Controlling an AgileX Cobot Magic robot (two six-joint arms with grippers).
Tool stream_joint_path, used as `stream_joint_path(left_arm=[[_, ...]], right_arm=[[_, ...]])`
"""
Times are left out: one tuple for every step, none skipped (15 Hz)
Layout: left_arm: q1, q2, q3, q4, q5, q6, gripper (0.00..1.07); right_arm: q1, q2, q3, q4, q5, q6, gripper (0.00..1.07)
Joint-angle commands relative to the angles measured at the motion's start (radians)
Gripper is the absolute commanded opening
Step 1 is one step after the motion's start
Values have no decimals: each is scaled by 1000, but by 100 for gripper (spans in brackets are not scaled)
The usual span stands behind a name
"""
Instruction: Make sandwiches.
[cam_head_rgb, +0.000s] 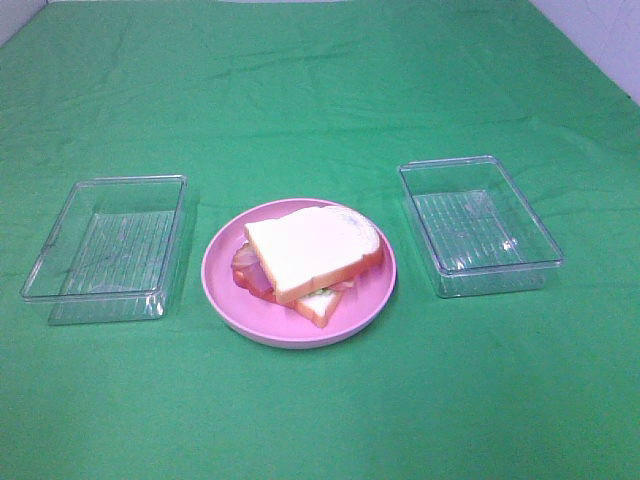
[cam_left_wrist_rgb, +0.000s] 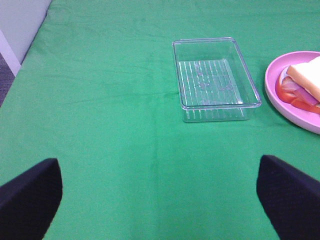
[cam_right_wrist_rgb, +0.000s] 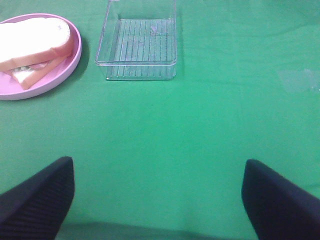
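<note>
In the exterior high view, a round pink plate (cam_head_rgb: 232, 290) is seen at the centre of the frame on a green cloth-covered table (cam_head_rgb: 320, 90). The stacked toy sandwich of white bread slices with orange-brown crust (cam_head_rgb: 312, 252) is laid on that plate, top slice tilted, with reddish bacon poking out on the left side and a bit of green seen under the lower right corner. A clear plastic rectangular tray (cam_head_rgb: 45, 275) is parked left of the plate, and a second clear plastic rectangular tray (cam_head_rgb: 545, 240) right of it; both are near the plate but not touching. No arms are caught in this view, and nothing is blocking the sandwich.

In the left wrist view, the left gripper (cam_left_wrist_rgb: 160, 200) is shown with its two dark fingers (cam_left_wrist_rgb: 27, 192) spread wide apart at the lower corners, nothing held between them. The left tray sits in the upper middle, with the plate and sandwich cut off at the right edge.

In the right wrist view, the right gripper (cam_right_wrist_rgb: 157, 197) is likewise spread wide, dark fingers (cam_right_wrist_rgb: 277, 197) at the lower corners over bare cloth. The plate and sandwich are seen at upper left, the other tray just beside them at top centre.
</note>
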Motion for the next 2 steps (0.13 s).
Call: stream_joint_path(left_arm=[[2,-9,1,-5,-3,-1,101],[2,-9,1,-5,-3,-1,101]], right_arm=[[-5,-34,4,2,-13,-9,88],[-5,-34,4,2,-13,-9,88]])
